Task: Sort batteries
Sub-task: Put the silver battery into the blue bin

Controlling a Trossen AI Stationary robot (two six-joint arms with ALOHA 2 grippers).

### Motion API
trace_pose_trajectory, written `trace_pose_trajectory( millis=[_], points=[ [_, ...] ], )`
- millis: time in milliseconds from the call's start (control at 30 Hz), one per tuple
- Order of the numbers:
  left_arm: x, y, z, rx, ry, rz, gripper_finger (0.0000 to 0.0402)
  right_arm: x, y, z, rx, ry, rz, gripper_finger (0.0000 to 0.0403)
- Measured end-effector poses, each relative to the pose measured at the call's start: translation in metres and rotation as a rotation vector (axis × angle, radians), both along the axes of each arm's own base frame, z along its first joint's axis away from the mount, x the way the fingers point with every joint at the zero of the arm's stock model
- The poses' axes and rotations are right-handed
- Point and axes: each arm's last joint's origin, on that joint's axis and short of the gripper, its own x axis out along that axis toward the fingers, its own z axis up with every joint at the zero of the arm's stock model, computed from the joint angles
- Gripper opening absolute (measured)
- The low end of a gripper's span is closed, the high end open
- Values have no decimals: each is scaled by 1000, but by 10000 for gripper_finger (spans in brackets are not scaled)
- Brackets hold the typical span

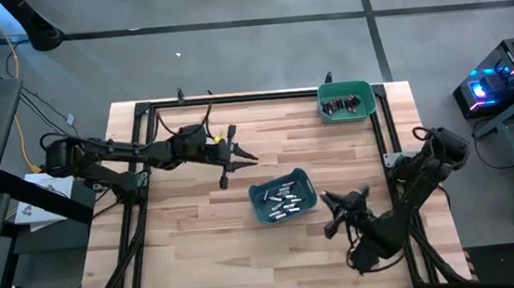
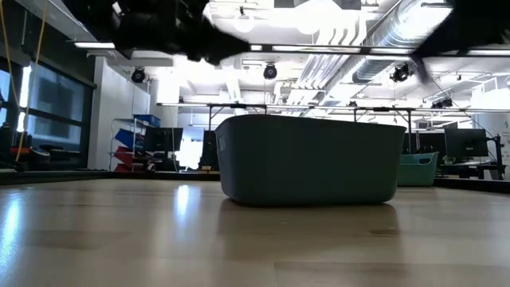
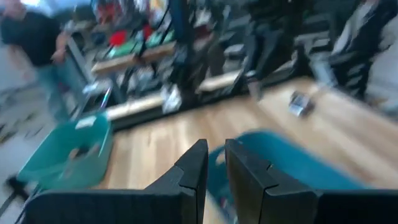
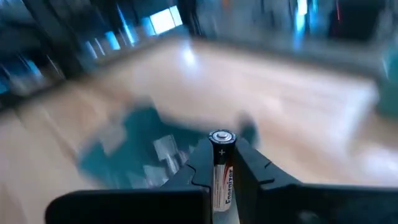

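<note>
A blue-teal bin point(image 1: 282, 198) at the table's middle holds several silvery batteries point(image 1: 281, 201). It also shows as the bin point(image 2: 311, 159) in the low view and the bin point(image 4: 140, 152) in the right wrist view. A green bin point(image 1: 345, 101) at the far right corner holds dark batteries point(image 1: 343, 108). My right gripper point(image 1: 335, 204) hangs just right of the blue-teal bin, shut on one silvery battery point(image 4: 221, 168). My left gripper point(image 1: 237, 162) hovers left of that bin and above its rim point(image 3: 273, 140). Its fingers are a narrow gap apart, with nothing between them. My right gripper pinches the silvery battery by its body point(image 4: 222, 180) between the two fingers point(image 4: 199, 162). The battery lies along the fingers, and its plus end point(image 4: 221, 137) sticks out past their tips. It is lifted clear of the table and points slantwise toward the blue-teal bin.
A black frame point(image 1: 142, 112) runs along the table's left, far and right sides. Bare wood lies near and left of the blue-teal bin. A small object point(image 3: 300, 104) lies on the table beyond that bin. A person point(image 3: 34, 37) stands in the room behind.
</note>
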Motion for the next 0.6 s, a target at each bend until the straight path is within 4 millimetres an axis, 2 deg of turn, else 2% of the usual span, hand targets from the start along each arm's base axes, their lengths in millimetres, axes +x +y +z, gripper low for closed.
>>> trace_pose_trajectory(
  millis=[167, 367, 500, 600],
  points=[
    [14, -2, -4, -100, -103, -70, 48, 24, -8, 7, -213, -193, 17, 11],
    [35, -16, -29, -234, -105, -134, 55, 44, -13, 12, -328, -200, -23, 11],
    [49, -22, -41, -298, -62, -223, 89, 53, -7, 24, -360, -155, -13, 11],
    [60, -26, -45, -313, -43, -260, 129, 59, 1, 41, -354, -109, 14, 10]
  ],
)
